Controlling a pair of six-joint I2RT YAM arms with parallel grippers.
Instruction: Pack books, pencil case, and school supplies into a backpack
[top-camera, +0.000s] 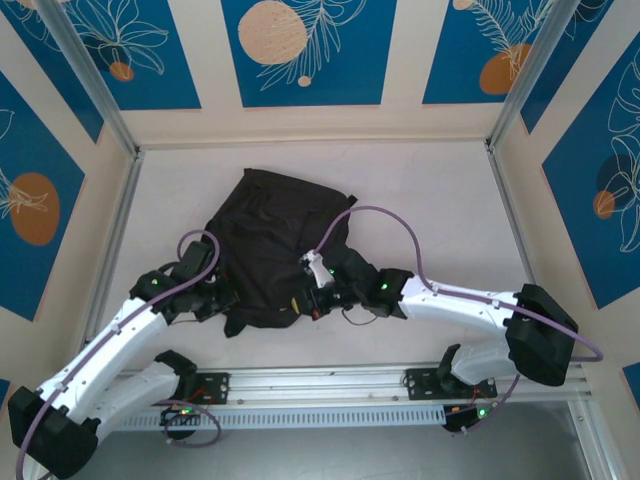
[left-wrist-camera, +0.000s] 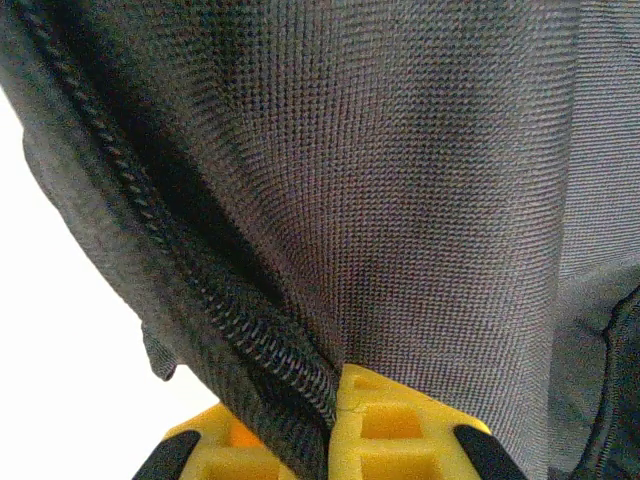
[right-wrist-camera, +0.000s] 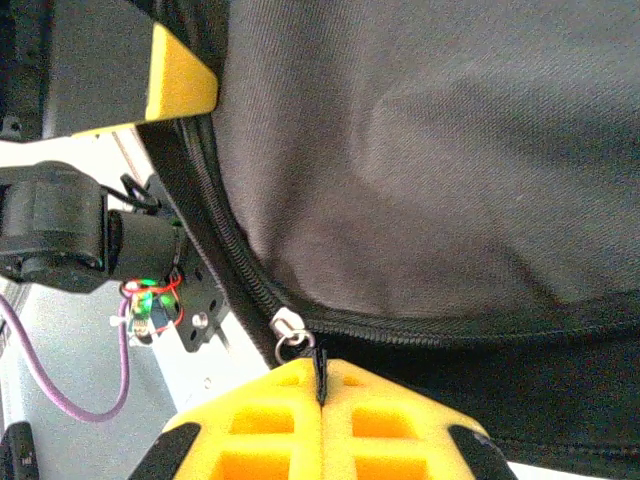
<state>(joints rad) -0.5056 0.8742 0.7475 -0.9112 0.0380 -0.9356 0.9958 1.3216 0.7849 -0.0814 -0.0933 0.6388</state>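
Well, at your left wrist the left hand is pinched shut on the backpack, gripping its zip seam. At your right wrist the right hand is closed tight on the black zip pull. From above, the backpack lies mid-way across the table, with both arms bent inward to its near edge.

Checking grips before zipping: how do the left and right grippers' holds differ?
The left gripper pinches a zip-edged fold of the backpack; the right gripper pinches the thin zip pull. The left sits at the backpack's left side, the right at its front right edge. Both are shut.
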